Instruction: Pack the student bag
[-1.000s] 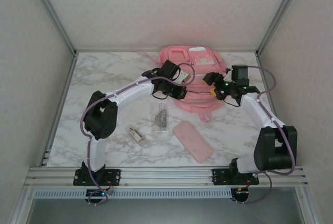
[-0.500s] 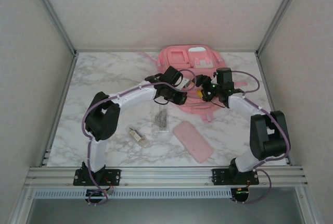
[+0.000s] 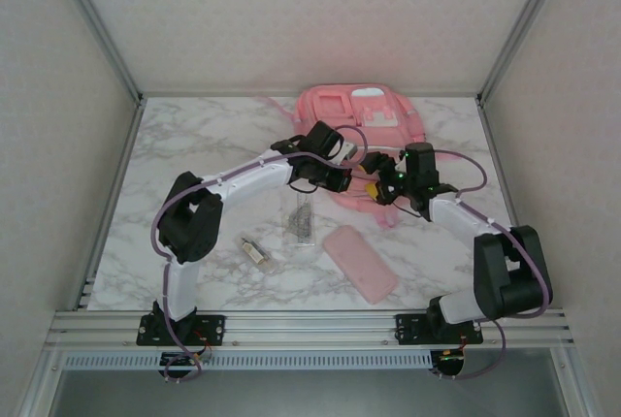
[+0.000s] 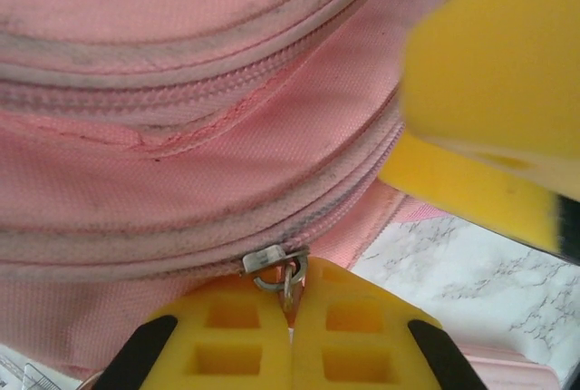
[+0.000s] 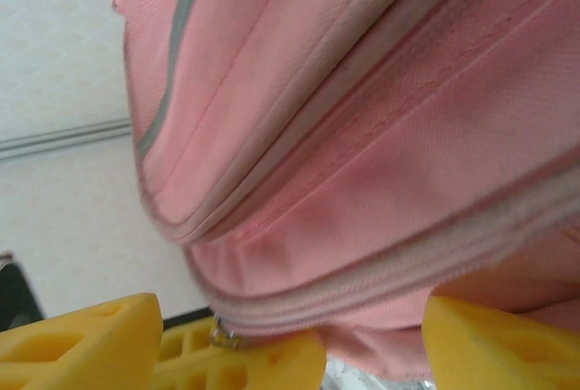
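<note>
Nearest the bases, a flat pink pencil case (image 3: 359, 262) lies on the marble table (image 3: 194, 145); what it holds cannot be seen. Beyond it, the left gripper (image 4: 292, 310) is pressed together, its 2 fingers pinching the metal zip pull (image 4: 281, 268) on the near edge of the student bag (image 3: 364, 126). Just beside it, the right gripper (image 5: 290, 317) is spread wide, 1 finger on each side of that zipped seam. The bag lies at the far middle of the table, and the zips in sight are closed.

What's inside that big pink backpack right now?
Nothing of the inside shows. The backpack hides it under its own pink fabric, and the zips in the wrist views look shut. The left arm's jaws are pinched shut on one zip pull.
</note>
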Action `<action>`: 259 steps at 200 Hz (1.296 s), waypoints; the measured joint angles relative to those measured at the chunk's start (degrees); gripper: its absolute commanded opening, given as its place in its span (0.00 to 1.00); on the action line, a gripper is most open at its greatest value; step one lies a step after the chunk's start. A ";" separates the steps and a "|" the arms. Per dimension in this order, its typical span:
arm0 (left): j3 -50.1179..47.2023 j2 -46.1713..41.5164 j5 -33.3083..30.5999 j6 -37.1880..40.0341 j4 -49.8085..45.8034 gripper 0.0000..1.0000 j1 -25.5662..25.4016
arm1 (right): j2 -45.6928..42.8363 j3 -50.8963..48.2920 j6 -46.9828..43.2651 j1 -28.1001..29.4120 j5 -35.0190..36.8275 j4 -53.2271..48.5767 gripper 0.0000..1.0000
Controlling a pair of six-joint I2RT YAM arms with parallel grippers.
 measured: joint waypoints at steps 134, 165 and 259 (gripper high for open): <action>1.88 -0.85 -12.13 16.04 -10.32 0.00 1.88 | 3.61 7.96 -9.40 1.16 7.72 -8.81 0.00; 5.29 0.13 -14.97 19.54 -12.61 0.00 5.49 | 3.63 8.41 -11.91 1.18 7.69 -9.88 0.00; 17.64 12.63 -30.14 19.65 -8.96 0.31 11.65 | 6.05 12.11 -16.09 4.37 7.74 -12.07 0.25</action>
